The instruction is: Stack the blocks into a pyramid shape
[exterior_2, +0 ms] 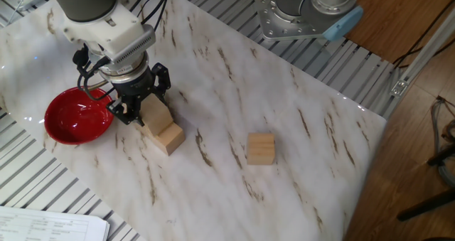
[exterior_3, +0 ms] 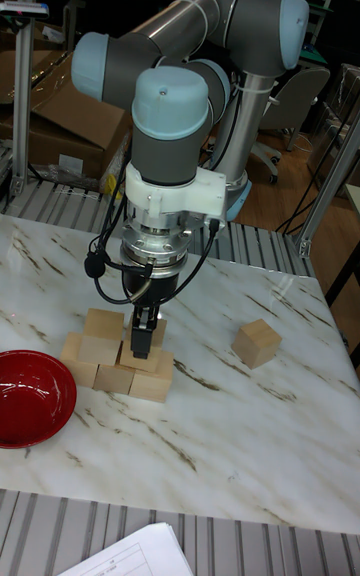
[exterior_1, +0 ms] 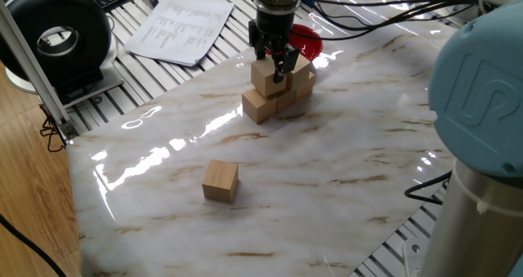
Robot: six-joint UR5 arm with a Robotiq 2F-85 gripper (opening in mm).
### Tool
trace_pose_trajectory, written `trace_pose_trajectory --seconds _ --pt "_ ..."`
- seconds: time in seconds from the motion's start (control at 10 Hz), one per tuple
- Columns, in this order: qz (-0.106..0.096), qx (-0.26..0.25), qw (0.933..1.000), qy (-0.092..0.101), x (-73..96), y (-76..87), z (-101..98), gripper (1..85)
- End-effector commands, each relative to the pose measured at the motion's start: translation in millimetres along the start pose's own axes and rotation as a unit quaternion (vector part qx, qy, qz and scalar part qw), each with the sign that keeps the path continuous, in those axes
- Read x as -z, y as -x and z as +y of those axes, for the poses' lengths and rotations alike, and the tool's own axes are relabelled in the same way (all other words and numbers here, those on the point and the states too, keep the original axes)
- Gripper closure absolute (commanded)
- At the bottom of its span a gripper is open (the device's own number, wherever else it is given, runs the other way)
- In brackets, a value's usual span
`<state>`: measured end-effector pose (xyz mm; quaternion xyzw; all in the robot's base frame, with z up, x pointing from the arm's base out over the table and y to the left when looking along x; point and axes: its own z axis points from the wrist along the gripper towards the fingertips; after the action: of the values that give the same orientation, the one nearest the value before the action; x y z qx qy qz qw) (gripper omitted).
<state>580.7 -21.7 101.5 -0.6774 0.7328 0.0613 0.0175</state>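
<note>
End effector [exterior_3: 141, 333] straddles second-row block [exterior_1: 265, 78]; tall view reveals the neighbor [exterior_3: 101, 322].

The only legible mark is a raised "UR" logo on the arm's blue joint cap [exterior_1: 482, 89] at right; the printed sheet [exterior_1: 181, 25] at upper left is unreadable.

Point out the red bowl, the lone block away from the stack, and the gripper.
red bowl [exterior_2: 75, 117]: the other fixed view, on its inner wall.
lone block [exterior_1: 220, 180]: one fixed view, on its front face.
gripper [exterior_1: 276, 69]: one fixed view, midway between its fingertips.
</note>
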Motion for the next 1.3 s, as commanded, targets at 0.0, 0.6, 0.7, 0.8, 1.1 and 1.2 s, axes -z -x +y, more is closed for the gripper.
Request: trace_pose_trajectory --seconds 0.0,0.6,0.7,0.8,1.1,1.2 --pt "-0.006 0.000 1.0000 -0.004 0.2 1.7 -1.9 84.0" --pt "-0.009 0.014 0.9997 -0.017 -6.1 0.5 -8.9 76.0" --pt "-0.009 0.014 0.9997 -0.017 -6.3 0.3 -8.8 75.7" --pt "-0.009 0.015 0.9997 -0.018 -6.8 0.0 -9.0 75.3" --pt "-0.012 0.018 0.9996 -0.018 -7.7 0.3 -7.3 69.7" --pt "-0.013 0.017 0.9996 -0.017 -8.1 0.4 -6.3 69.0"
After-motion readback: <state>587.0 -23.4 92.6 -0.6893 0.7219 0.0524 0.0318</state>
